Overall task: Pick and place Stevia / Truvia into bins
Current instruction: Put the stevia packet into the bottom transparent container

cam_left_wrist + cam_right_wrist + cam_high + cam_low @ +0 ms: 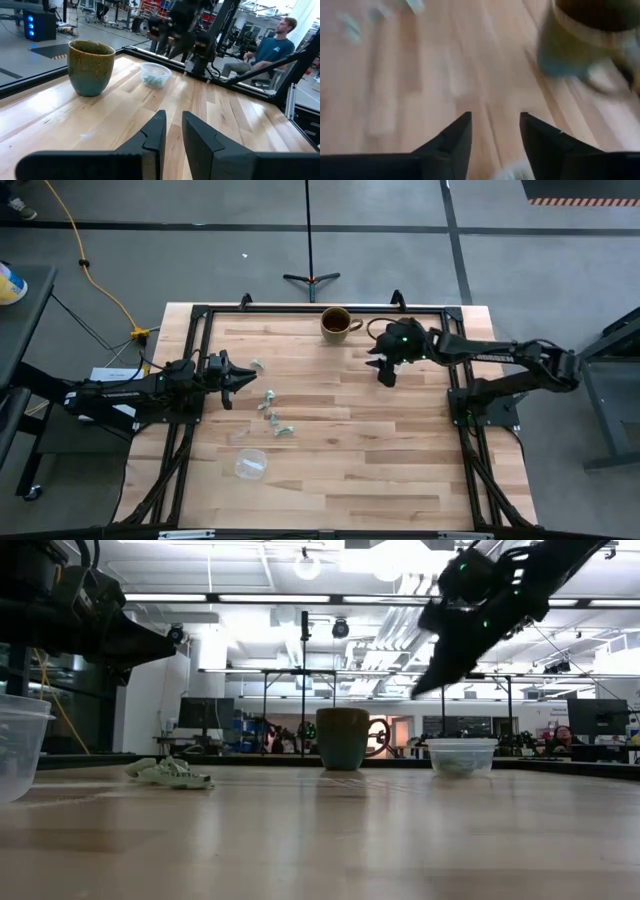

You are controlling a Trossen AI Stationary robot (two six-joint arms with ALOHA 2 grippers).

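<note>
Several pale green and white Stevia packets (270, 408) lie loose on the wood just right of my left gripper (232, 377); in the low view the packets (172, 774) lie flat in a small pile. One clear cup (250, 464) stands near the table's front-left. The other clear cup (462, 755) holds some packets, and it also shows in the left wrist view, the cup (156, 75) past the mug. My right gripper (386, 372) hangs open and empty above that cup (512, 172). My left gripper (172, 132) is open by a narrow gap, with nothing between its fingers.
A brown-green ceramic mug (335, 322) stands near the table's far edge, left of my right arm; the mug (342, 738) is between the packets and the far cup. A black frame (200, 315) borders the table. A seated person (272, 47) is beyond the table.
</note>
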